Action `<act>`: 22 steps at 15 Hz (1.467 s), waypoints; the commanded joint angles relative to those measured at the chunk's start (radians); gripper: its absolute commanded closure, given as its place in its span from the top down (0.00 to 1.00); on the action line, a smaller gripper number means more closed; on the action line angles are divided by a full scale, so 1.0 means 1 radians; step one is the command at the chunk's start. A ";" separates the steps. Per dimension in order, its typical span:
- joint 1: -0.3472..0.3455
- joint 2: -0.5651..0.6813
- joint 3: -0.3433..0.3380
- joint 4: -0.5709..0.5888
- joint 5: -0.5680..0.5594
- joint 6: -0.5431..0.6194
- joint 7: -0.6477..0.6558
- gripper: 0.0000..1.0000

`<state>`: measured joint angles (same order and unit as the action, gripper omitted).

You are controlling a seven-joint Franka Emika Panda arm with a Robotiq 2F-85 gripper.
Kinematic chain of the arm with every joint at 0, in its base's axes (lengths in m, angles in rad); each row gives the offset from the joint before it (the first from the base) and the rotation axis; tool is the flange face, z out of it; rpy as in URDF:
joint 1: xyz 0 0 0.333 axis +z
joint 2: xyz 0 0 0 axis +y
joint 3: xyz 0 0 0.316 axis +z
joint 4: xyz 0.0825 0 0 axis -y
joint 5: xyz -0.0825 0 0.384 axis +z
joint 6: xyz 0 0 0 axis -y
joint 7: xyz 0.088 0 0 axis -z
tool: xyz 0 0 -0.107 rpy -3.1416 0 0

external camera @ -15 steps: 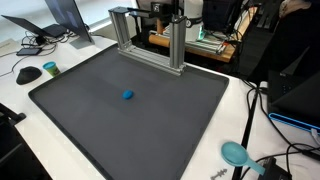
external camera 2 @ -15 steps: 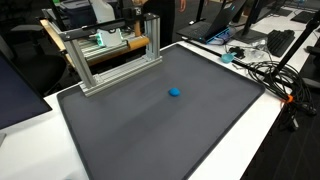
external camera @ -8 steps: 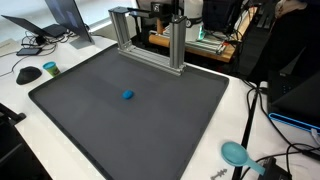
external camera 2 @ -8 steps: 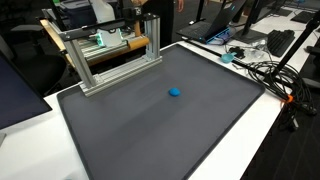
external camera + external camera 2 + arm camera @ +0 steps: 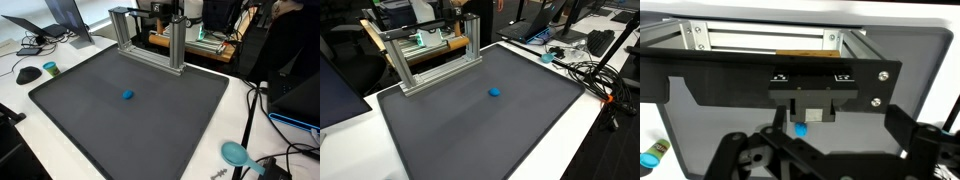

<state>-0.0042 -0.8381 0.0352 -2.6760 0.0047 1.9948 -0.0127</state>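
Observation:
A small blue ball-like object [image 5: 127,96] [image 5: 494,92] lies near the middle of a dark grey mat [image 5: 100,135] [image 5: 470,135] on a white table. Neither the arm nor the gripper appears in either exterior view. In the wrist view my gripper [image 5: 835,142] hangs high above the mat, its black linkages spread wide with nothing between them. The blue object [image 5: 800,130] shows just under the black block on the frame, far below it.
An aluminium frame [image 5: 150,40] [image 5: 430,55] [image 5: 760,40] stands along the mat's far edge. A teal scoop-like thing [image 5: 235,153], a black mouse [image 5: 28,74], a small green and yellow tub [image 5: 50,68] and cables [image 5: 585,70] lie on the white table around the mat.

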 commanded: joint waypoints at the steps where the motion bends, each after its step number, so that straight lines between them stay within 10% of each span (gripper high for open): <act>1: 0.004 0.058 -0.005 0.016 -0.017 0.008 0.000 1.00; 22: -0.009 0.212 -0.044 0.022 -0.034 0.119 -0.018 1.00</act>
<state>-0.0118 -0.6495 0.0073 -2.6628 -0.0227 2.1145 -0.0144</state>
